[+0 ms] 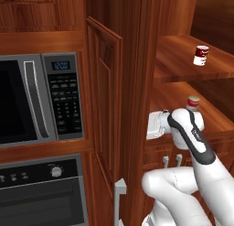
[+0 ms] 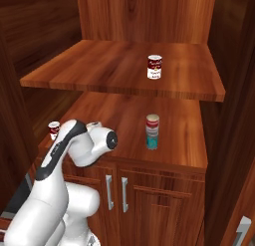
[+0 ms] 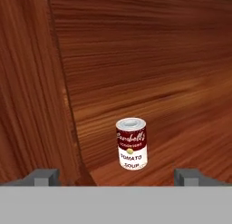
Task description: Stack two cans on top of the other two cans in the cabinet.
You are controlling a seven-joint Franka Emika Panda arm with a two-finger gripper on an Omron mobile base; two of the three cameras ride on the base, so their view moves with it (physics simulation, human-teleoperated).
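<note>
Cabinet (image 2: 149,11) shelf: hand (image 3: 118,177) open, facing soup can (image 3: 132,143).

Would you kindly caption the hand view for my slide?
Open gripper faces an upright tomato soup can on the cabinet's wooden shelf.

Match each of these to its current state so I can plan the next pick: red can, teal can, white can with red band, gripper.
Things:
1. red can
2. teal can
3. white can with red band
4. gripper

States:
a. jaws open, holding nothing
b. bottom of a two-can stack
c. standing alone at the left end of the lower shelf
d. stacked on top of another can

Pairs: 1-d, 2-b, 3-c, 4-a
</note>
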